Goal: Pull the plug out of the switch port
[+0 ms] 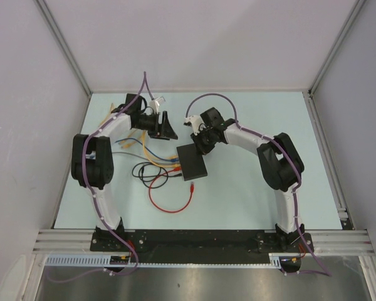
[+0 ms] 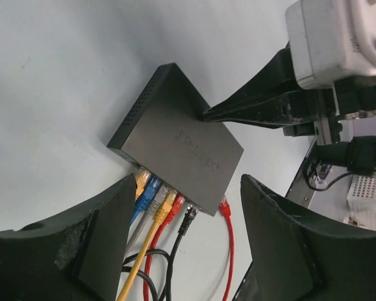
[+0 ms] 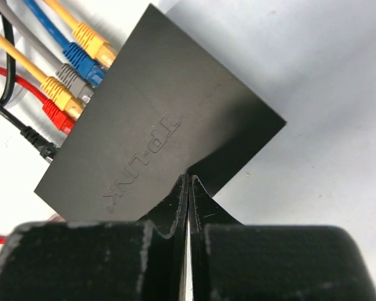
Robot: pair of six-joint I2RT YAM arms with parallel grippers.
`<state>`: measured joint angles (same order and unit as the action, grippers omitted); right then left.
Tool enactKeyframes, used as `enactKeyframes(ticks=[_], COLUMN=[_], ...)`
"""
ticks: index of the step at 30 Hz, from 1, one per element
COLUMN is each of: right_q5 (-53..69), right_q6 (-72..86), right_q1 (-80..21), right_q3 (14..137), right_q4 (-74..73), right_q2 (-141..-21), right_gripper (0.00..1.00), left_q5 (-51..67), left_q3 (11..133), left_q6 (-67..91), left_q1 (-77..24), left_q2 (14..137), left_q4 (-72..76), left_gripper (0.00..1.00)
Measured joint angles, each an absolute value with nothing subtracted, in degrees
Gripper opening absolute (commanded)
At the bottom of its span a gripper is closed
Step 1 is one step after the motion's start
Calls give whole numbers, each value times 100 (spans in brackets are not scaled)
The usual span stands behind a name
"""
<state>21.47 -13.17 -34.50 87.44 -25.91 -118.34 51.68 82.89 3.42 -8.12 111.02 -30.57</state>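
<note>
The black switch box (image 3: 156, 125) is carrying the only readable text: the brand "TP-LINK", embossed on its top face and showing faintly in the left wrist view too.

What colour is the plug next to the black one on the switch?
Red plug, beside the black plug; shows best in the right wrist view.

Left arm (image 1: 91, 160), right arm (image 1: 282, 164): white links, bulky black joints, purple cable (image 1: 145, 81) strapped along each. Left pincer (image 2: 187, 183), right pincer (image 3: 187, 179): matte black wedge fingers, grey scuffs; white housing (image 2: 332, 37) with screws on right wrist
</note>
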Motion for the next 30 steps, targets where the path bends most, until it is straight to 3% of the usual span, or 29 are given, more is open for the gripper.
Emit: enactKeyframes(ticks=[6, 30], right_q5=[2145, 2084], right_q6=[-1367, -1406], right_q1=[-3527, -3642], right_q3=[8676, 8608], right_q4=[-2587, -2589], right_q2=[-11784, -11732], right_gripper=[0, 0], left_q5=[5100, 5039], left_q3=[8302, 9496], left_q6=[-36, -1295], left_q1=[-812, -888], left_q2=[11279, 12921], left_q4=[-3223, -4598], left_gripper=[56, 50])
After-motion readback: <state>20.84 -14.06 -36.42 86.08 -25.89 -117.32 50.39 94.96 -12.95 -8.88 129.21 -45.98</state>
